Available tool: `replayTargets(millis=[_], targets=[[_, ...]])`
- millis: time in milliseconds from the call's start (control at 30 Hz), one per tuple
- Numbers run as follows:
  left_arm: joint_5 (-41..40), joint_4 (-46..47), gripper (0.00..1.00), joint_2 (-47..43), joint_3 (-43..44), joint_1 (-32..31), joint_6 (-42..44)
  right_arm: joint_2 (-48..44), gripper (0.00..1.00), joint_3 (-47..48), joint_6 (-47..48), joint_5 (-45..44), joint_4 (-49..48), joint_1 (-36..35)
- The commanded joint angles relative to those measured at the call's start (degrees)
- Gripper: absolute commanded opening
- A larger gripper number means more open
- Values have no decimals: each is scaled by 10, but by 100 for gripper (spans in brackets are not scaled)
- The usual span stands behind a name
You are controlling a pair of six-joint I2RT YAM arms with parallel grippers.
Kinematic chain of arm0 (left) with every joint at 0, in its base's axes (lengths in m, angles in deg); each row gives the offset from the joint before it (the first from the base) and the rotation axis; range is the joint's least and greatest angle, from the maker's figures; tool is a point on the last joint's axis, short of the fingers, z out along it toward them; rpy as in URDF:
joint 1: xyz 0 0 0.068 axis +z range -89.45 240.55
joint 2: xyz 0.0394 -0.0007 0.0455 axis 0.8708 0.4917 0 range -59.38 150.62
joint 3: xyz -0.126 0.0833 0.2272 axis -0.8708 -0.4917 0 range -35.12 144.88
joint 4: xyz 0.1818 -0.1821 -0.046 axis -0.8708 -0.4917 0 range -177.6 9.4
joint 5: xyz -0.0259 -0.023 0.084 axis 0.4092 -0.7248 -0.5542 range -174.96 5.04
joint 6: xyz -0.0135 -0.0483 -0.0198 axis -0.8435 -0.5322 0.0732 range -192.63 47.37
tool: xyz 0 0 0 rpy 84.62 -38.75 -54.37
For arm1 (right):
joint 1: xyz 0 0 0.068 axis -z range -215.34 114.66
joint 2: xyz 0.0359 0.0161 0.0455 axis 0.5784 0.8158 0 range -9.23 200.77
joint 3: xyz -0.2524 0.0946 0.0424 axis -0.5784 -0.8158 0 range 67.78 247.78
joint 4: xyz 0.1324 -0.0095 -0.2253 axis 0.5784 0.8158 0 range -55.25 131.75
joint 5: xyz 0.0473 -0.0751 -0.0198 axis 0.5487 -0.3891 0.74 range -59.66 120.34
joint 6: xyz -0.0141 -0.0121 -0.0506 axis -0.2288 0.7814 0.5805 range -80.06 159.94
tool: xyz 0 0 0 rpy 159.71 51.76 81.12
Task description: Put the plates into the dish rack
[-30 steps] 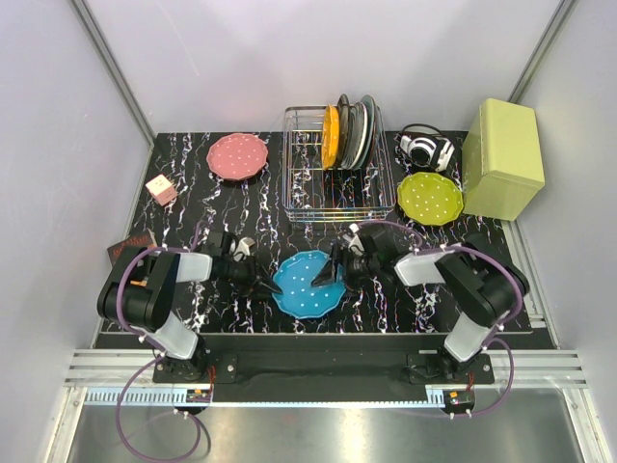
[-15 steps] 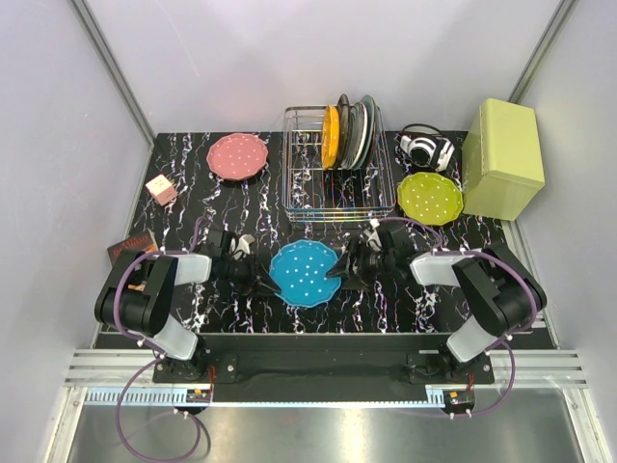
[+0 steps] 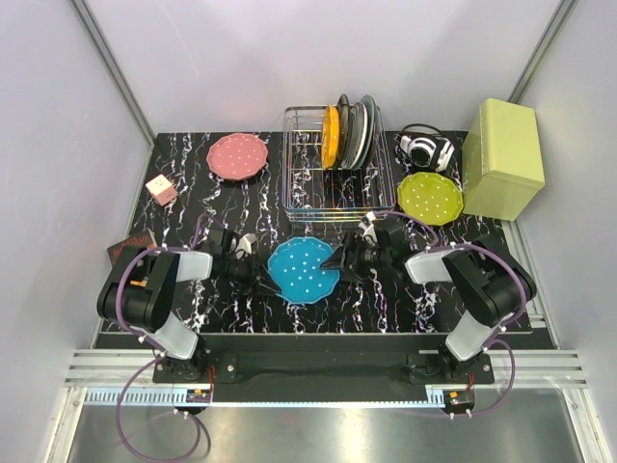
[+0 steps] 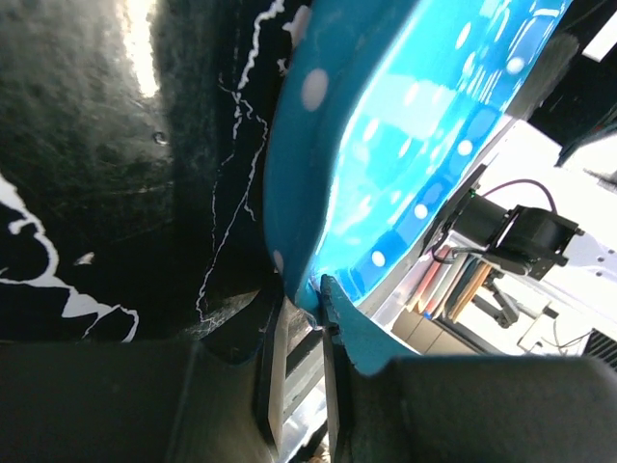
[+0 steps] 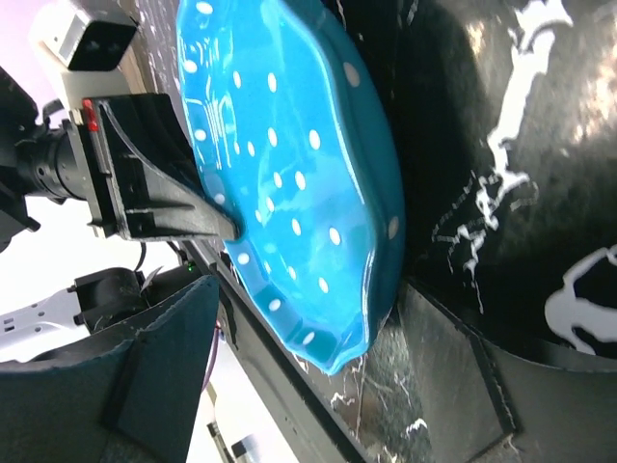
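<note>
- Blue plate (image 3: 304,270) sits at the near centre of the table (image 3: 183,207), between the two arms and tipped up off the flat. Whether its low edge touches the table cannot be told.
- Left gripper (image 4: 307,301): jaws nearly closed, pinching the plate's rim between the fingertips. The left wrist view shows the grip clearly.
- Right gripper (image 5: 328,357): jaws spread wide on either side of the plate's opposite edge. No contact is visible, and it holds nothing.
- Done, by my reading: one of four. The orange plate (image 3: 331,135) stands upright in a slot of the dish rack (image 3: 318,193), next to plain grey and dark plates (image 3: 359,127).
- Left to do: three.
  - The blue plate is in hand but well short of the rack.
  - The pink plate (image 3: 237,155) lies flat, left of the rack.
  - The yellow-green plate (image 3: 430,198) lies flat just right of the rack, beside the yellow-green box (image 3: 501,159).
- Judgement: the task is in its early-middle stage. The current step looks like a pick-up or hand-over of the blue plate.
- Writing: none legible.
  - The dark red card (image 3: 130,248) at the left edge carries pale marks too small to read.
  - No label can be made out on the box, the headphones (image 3: 427,149) or the small pink box (image 3: 161,188).
</note>
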Motion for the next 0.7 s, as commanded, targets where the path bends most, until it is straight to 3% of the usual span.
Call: replayTargets(millis=[0, 267, 400, 467, 500, 533, 600, 667], targets=[[-41, -26, 0, -10, -33, -22, 78, 43, 82, -14, 33, -92, 15, -12], [-5, -18, 0, -12, -28, -61, 79, 79, 69, 16, 44, -76, 0, -12], [-17, -23, 0, -16, -25, -62, 77, 85, 59, 29, 46, -68, 6, -13], [-24, -26, 1, -20, -25, -61, 76, 81, 48, 30, 51, -64, 13, -12], [-27, -33, 3, -23, -23, -61, 77, 80, 43, 29, 53, -63, 19, -12], [-35, -40, 14, -25, -20, -61, 79, 74, 22, 29, 56, -64, 26, -12], [-61, -60, 20, -28, -5, -60, 91, 57, 0, 37, 71, -74, 66, -12], [-85, -68, 39, -33, 6, -53, 96, 45, 0, 43, 89, -60, 80, -12]])
